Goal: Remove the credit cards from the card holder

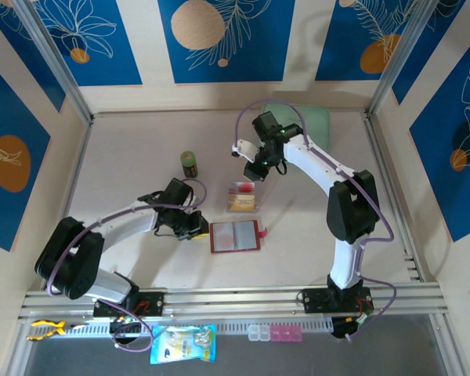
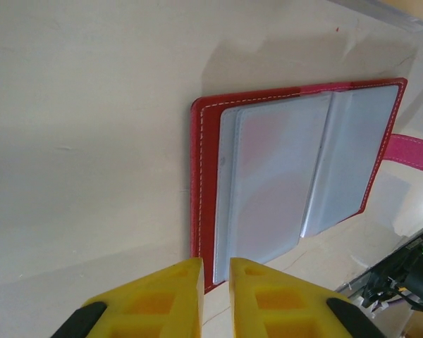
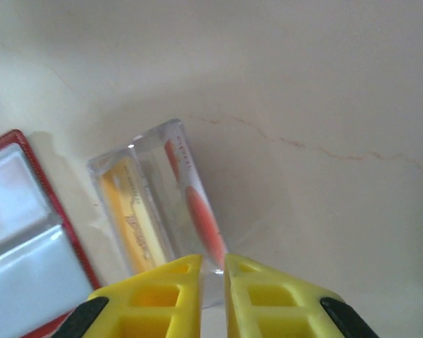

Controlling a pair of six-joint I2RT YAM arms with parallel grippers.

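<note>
Since your left end effector (image 2: 216, 273) and right end effector (image 3: 213, 266) are both nearly closed and apparently empty, descending could shove the card holder (image 2: 282, 176) or credit cards (image 3: 135, 227) sideways.

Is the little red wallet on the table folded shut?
No, the card holder lies spread open on the table, its clear sleeves facing up.

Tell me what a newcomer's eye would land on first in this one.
The red card holder lies open in the middle, its grey-clear sleeves facing up, with the left pincer at its left edge. Just beyond it lie the credit cards, tan-orange and red-marked, by the right pincer.
</note>
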